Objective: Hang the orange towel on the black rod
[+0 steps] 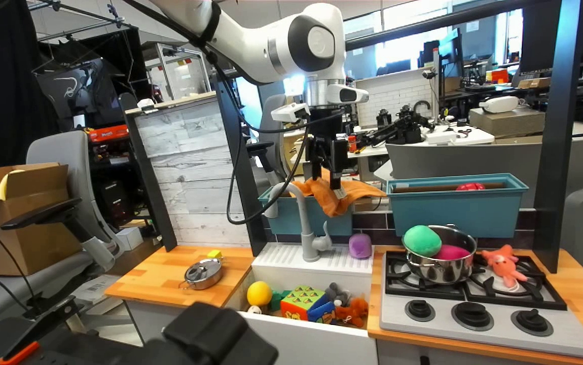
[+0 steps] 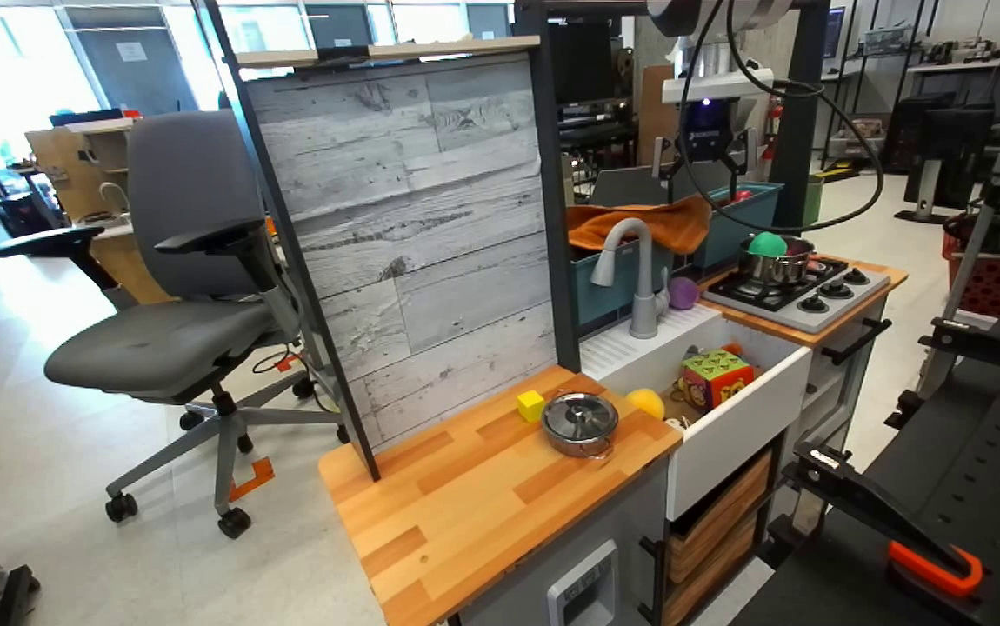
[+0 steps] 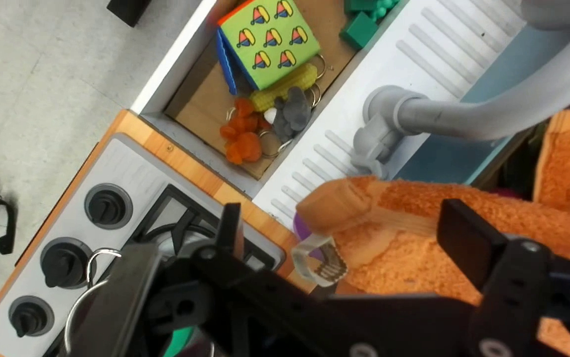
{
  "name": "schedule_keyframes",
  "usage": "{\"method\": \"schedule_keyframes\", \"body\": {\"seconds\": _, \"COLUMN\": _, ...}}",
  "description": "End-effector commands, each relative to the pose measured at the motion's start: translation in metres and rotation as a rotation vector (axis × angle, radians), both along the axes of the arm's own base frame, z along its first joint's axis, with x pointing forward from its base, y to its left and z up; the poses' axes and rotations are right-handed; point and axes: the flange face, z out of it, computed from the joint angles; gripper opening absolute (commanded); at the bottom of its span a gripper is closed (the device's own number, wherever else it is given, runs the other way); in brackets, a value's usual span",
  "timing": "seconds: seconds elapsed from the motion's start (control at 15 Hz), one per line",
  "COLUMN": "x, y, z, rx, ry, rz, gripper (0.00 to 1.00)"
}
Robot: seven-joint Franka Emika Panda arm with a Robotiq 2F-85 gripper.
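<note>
Orange towel (image 3: 409, 258), fuzzy, rumpled, pale label (image 1: 340, 193) showing, draped over a teal planter (image 2: 591, 304), 2 black fingers (image 3: 468, 243) spread apart

My gripper (image 3: 347, 230) stands with its two fingers (image 3: 468, 243) wide apart, and the orange towel (image 3: 404, 265) shows in the gap and on to the right edge, a pale tag (image 3: 335, 265) at its bunched end; whether I touch the cloth I cannot tell. Above it a grey faucet (image 3: 463, 117) rises from the white ridged ledge (image 3: 344, 109) along the sink (image 3: 198, 99), where I see a patterned cube (image 3: 272, 44), a yellow corn toy (image 3: 285, 88), a grey plush (image 3: 293, 111), an orange plush (image 3: 243, 134) and green blocks (image 3: 359, 32). At lower left I partly cover a stove (image 3: 134, 166) with black knobs (image 3: 108, 206).
</note>
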Motion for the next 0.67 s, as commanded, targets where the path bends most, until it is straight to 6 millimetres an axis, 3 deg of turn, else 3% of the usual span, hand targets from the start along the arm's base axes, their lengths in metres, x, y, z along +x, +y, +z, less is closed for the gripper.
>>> {"method": "schedule_keyframes", "body": {"seconds": 0.0, "x": 0.0053, "y": 0.0104, "z": -0.0005, "rx": 0.062, "ry": 0.011, "rz": 0.044, "gripper": 1.00}}
{"method": "schedule_keyframes", "body": {"seconds": 0.27, "x": 0.0064, "y": 0.0122, "z": -0.0010, "rx": 0.076, "ry": 0.005, "rz": 0.060, "gripper": 1.00}}
{"method": "schedule_keyframes", "body": {"seconds": 0.33, "x": 0.0067, "y": 0.0124, "z": -0.0010, "rx": 0.074, "ry": 0.006, "rz": 0.061, "gripper": 0.75}}
{"method": "schedule_keyframes", "body": {"seconds": 0.4, "x": 0.0071, "y": 0.0134, "z": -0.0010, "rx": 0.076, "ry": 0.004, "rz": 0.062, "gripper": 0.74}}
{"method": "schedule_keyframes", "body": {"seconds": 0.6, "x": 0.0083, "y": 0.0144, "z": -0.0014, "rx": 0.073, "ry": -0.004, "rz": 0.061, "gripper": 0.50}}
